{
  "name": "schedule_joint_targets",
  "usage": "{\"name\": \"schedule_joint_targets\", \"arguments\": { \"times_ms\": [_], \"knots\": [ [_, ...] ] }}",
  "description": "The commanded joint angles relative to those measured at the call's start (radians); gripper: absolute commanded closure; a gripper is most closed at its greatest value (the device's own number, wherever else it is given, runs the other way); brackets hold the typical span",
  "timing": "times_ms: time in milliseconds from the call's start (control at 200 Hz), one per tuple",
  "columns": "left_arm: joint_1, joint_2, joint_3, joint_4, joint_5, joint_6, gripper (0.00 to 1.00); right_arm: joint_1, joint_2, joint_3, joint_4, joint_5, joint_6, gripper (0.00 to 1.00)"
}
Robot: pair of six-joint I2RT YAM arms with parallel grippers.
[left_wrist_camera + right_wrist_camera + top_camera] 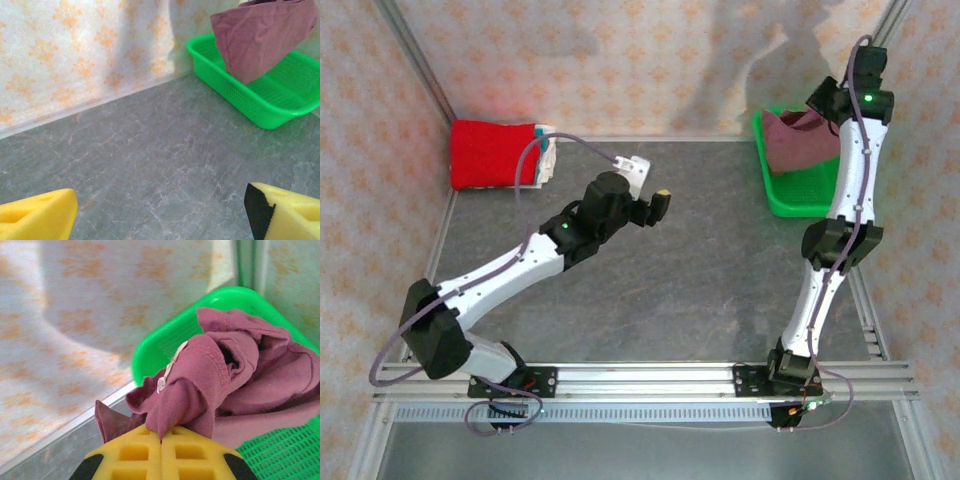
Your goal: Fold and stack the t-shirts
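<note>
The left arm (500, 270) and the right arm (850, 170) look alike — white links dotted with small dark screws, black joint housings, a green light on each, thin purple cables looping alongside, black bases bolted on the aluminium rail (650, 372) — ending in yellow fingers (210, 460) with moulded cells.
</note>
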Motion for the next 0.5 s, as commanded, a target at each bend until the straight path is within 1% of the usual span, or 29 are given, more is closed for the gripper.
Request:
{"name": "schedule_joint_targets", "arguments": {
  "times_ms": [0, 110, 170, 295, 350, 425, 495],
  "knots": [
    [0.008, -0.052, -0.025, 0.031, -0.027, 0.003, 0.11, 0.043, -0.191, 0.035, 0.081, -0.042, -0.003, 1.00],
    [0.008, -0.067, -0.029, 0.041, -0.025, 0.004, 0.11, 0.111, -0.274, 0.036, 0.134, -0.027, -0.014, 1.00],
    [0.008, -0.086, -0.027, 0.030, -0.025, 0.005, 0.11, 0.151, -0.311, 0.037, 0.150, -0.040, -0.023, 1.00],
    [0.010, -0.168, -0.072, 0.055, -0.052, 0.010, 0.10, 0.244, -0.396, 0.011, 0.146, -0.171, -0.005, 1.00],
    [0.012, -0.216, -0.124, 0.093, -0.061, 0.017, 0.09, 0.321, -0.441, -0.049, 0.153, -0.218, -0.022, 1.00],
    [0.023, -0.281, -0.188, 0.137, -0.069, 0.021, 0.09, 0.434, -0.498, -0.175, 0.197, -0.282, -0.042, 1.00],
    [0.040, -0.335, -0.238, 0.147, -0.065, 0.004, 0.10, 0.507, -0.534, -0.300, 0.256, -0.322, -0.019, 1.00]
  ]
}}
